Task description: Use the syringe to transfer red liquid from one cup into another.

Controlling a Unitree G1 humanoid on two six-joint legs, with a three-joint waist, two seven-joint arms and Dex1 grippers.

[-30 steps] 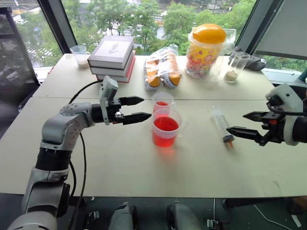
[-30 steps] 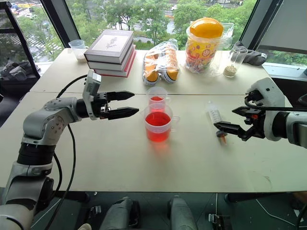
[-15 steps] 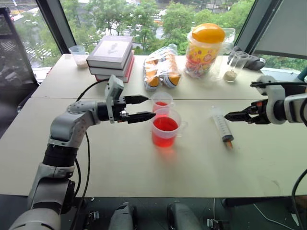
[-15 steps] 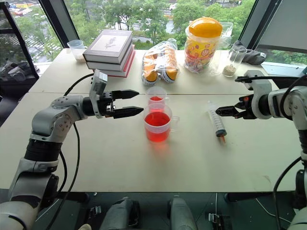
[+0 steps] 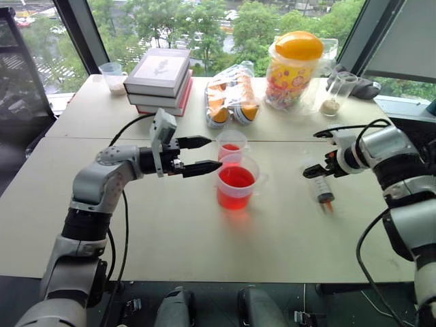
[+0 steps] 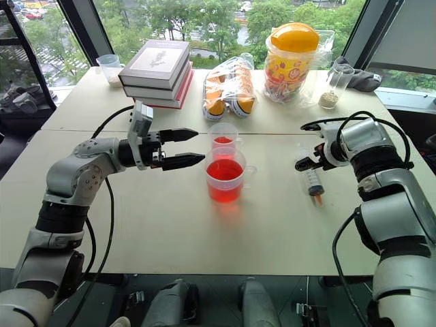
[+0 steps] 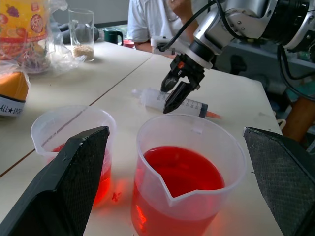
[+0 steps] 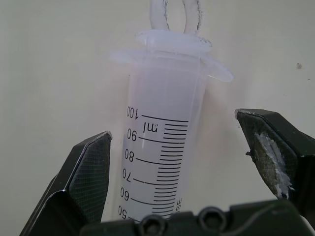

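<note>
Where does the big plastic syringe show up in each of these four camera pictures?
Left eye view: the syringe lies on the table, right of the beaker of red liquid, at the right gripper.
Right eye view: same spot, orange tip toward the camera.
Left wrist view: lying beyond the beaker, under the right gripper's fingers.
Right wrist view: its barrel sits between the open fingers.
Shared landmark: the right gripper.

Left gripper held level, jaws spread wide — right gripper angled downward, jaws apart too.
</note>
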